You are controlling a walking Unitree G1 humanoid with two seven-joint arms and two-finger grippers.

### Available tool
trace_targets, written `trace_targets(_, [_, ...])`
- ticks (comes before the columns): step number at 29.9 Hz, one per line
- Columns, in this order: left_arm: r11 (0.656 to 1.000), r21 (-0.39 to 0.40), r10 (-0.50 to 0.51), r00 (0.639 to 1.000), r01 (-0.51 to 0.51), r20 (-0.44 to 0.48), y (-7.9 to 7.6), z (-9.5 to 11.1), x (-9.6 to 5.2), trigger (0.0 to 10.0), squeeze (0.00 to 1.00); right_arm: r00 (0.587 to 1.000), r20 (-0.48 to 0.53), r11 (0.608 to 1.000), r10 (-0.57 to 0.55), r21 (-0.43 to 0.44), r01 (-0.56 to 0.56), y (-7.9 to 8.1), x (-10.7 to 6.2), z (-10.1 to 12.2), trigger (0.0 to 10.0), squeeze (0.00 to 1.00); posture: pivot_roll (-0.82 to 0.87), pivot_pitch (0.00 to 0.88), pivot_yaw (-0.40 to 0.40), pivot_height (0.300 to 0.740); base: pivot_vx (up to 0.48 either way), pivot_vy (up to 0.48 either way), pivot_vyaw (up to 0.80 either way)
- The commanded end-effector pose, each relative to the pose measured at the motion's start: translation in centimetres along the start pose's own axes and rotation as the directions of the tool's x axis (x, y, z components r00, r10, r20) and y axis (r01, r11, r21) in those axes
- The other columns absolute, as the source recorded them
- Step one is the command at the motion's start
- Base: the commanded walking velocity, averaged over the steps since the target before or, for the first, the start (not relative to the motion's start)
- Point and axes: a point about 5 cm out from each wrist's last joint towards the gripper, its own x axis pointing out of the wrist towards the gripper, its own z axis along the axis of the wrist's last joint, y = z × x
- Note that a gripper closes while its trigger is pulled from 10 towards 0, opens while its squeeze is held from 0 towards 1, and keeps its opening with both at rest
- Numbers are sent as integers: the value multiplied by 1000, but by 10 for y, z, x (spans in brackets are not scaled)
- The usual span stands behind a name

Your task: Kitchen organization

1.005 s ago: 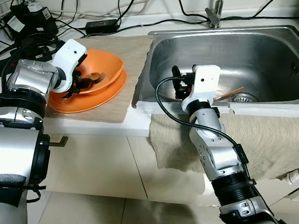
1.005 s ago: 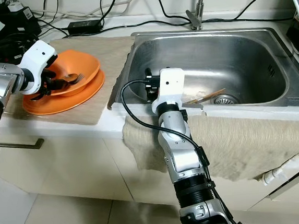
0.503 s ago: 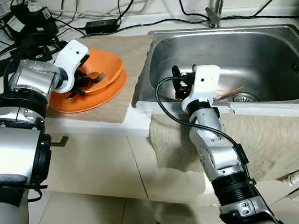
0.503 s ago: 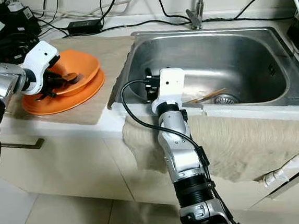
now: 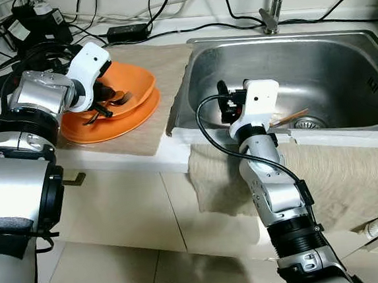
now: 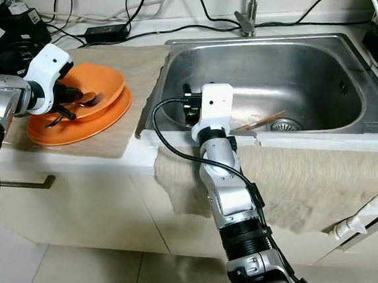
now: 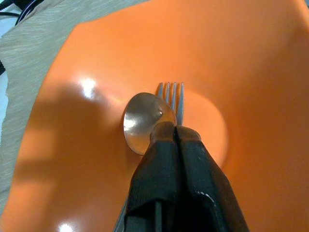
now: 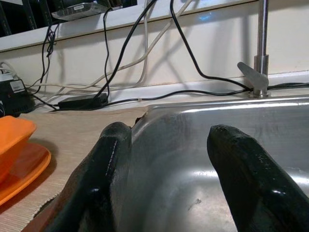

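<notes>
An orange bowl (image 5: 137,83) sits on an orange plate (image 5: 118,121) on the beige mat left of the sink. My left gripper (image 5: 106,99) hangs just over the bowl, shut on nothing, above a metal spoon (image 7: 142,121) and fork (image 7: 171,92) that lie in it. Their heads stick out past the fingertips at the bowl's bottom. My right gripper (image 8: 164,145) stands open with nothing between its fingers. It is at the near left rim of the steel sink (image 5: 341,62) and points into the basin.
Wooden chopsticks (image 5: 291,116) lie by the sink drain. A beige cloth (image 5: 350,167) hangs over the counter's front edge. A faucet (image 5: 272,15) stands behind the basin. Black cables and power adapters (image 5: 39,22) crowd the back of the counter.
My left gripper has stayed about where it was over the bowl. The right arm has stayed where it was.
</notes>
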Motion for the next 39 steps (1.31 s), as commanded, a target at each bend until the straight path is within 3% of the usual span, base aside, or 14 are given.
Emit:
trace_targets(1, [1000, -1, 19, 999, -19, 32, 6, 9, -6, 0, 0, 1000, -4, 1000, 9, 7, -9, 5, 3, 2, 10000, 0, 83, 26, 108, 740, 0, 0, 0])
trace_targets(22, [1000, -9, 27, 998, -27, 53, 8, 13, -8, 0, 0, 1000, -5, 1000, 8, 7, -8, 5, 3, 2, 10000, 0, 84, 26, 108, 740, 0, 0, 0])
trace_targets(23, [995, -57, 95, 981, -86, 172, 7, 18, -5, 10000, 0, 1000, -10, 1000, 5, 12, -4, 4, 2, 1, 10000, 0, 70, 9, 109, 740, 0, 0, 0])
trace_targets(24, [977, -131, 203, 928, -170, 312, 8, 21, -5, 10000, 0, 1000, -17, 1000, 2, 14, -1, 3, 0, -2, 10000, 0, 68, 9, 106, 740, 0, 0, 0])
trace_targets(25, [967, -178, 237, 898, -181, 371, 7, 22, -6, 10000, 0, 1000, -19, 1000, 1, 13, -1, 2, 0, -3, 10000, 0, 71, 8, 102, 740, 0, 0, 0])
trace_targets(27, [959, -225, 254, 871, -171, 420, 5, 23, -7, 10000, 0, 1000, -22, 1000, 2, 9, -1, 1, 0, -4, 10000, 0, 72, 8, 98, 740, 0, 0, 0])
trace_targets(34, [924, -314, 348, 815, -216, 464, -9, 0, -4, 10000, 0, 999, -26, 1000, 21, -3, -21, 2, 2, -5, 10000, 0, 81, 5, 76, 740, 0, 0, 0])
trace_targets(39, [894, -351, 427, 768, -280, 476, -32, -18, -6, 10000, 0, 999, -26, 999, 32, -20, -33, 2, 3, -6, 10000, 0, 85, 2, 66, 740, 0, 0, 0])
